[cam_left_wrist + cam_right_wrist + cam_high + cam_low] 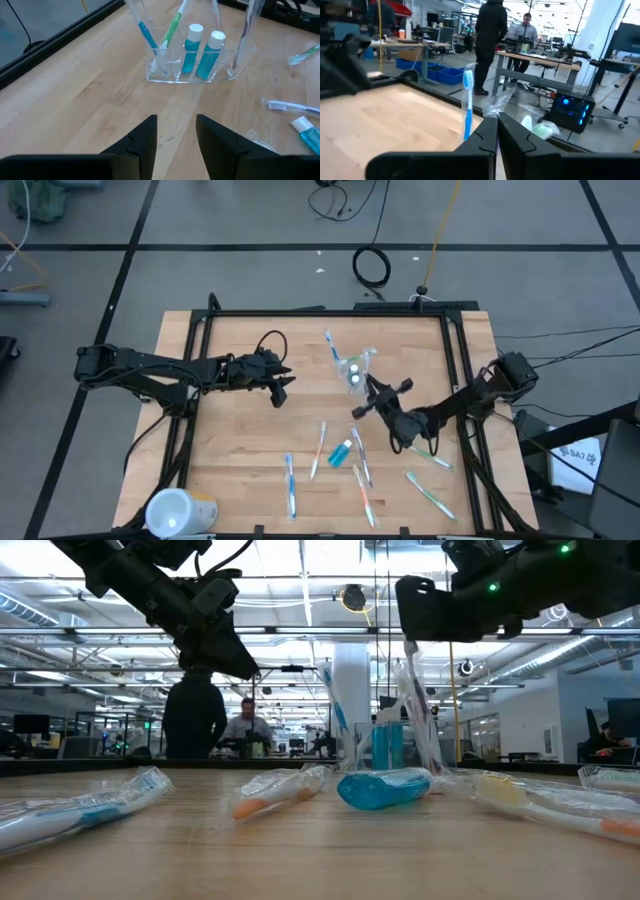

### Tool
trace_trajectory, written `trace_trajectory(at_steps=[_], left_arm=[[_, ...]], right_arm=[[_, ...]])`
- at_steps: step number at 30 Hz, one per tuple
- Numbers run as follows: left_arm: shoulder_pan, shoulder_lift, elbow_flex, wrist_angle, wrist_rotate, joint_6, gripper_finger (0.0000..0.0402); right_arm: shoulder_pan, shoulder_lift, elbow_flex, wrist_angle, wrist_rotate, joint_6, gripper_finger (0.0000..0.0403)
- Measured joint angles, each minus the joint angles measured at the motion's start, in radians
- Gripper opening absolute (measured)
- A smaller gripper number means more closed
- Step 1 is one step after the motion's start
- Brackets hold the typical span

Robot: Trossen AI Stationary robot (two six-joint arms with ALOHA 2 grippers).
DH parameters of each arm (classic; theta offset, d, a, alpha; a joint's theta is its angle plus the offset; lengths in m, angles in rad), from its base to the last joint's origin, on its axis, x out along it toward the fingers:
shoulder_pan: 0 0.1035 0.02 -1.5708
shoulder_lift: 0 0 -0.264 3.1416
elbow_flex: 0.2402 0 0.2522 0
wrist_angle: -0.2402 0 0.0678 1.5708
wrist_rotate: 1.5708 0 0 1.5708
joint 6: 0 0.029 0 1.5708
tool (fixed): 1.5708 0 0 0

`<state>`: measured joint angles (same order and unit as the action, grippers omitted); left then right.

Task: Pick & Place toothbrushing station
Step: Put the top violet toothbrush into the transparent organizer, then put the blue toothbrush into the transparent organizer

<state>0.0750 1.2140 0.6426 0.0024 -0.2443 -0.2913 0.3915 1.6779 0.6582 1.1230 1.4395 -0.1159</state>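
The right gripper (496, 131) is pinched shut near the table's (385, 117) far edge, beside an upright blue toothbrush (468, 102).

a clear plastic cup (192, 70) stands upright holding toothbrushes (145, 35) and two blue bottles; more wrapped toothbrushes (290, 485) and one bottle (341, 451) lie flat nearby.

even, bright overhead light from ceiling strip lamps (90, 635); soft faint shadows on the wooden table (240, 440). nearest wrapped toothbrushes (80, 808) blur in the low view; room beyond stays fairly sharp.
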Motion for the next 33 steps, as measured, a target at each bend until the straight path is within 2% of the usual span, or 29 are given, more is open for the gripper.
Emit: trace_trajectory(at_steps=[16,21,33], left_arm=[[0.0,0.0,0.0,0.0,0.0,-0.009,0.0141],[0.0,0.0,0.0,0.0,0.0,-0.009,0.0141],[-0.004,0.0,0.0,0.001,0.0,-0.032,0.0141]], right_arm=[[0.016,0.0,-0.045,-0.032,-0.002,-0.002,0.0015],[0.016,0.002,-0.046,0.049,-0.004,-0.142,0.0043],[0.016,-0.033,-0.047,0.394,-0.003,-0.567,0.014]])
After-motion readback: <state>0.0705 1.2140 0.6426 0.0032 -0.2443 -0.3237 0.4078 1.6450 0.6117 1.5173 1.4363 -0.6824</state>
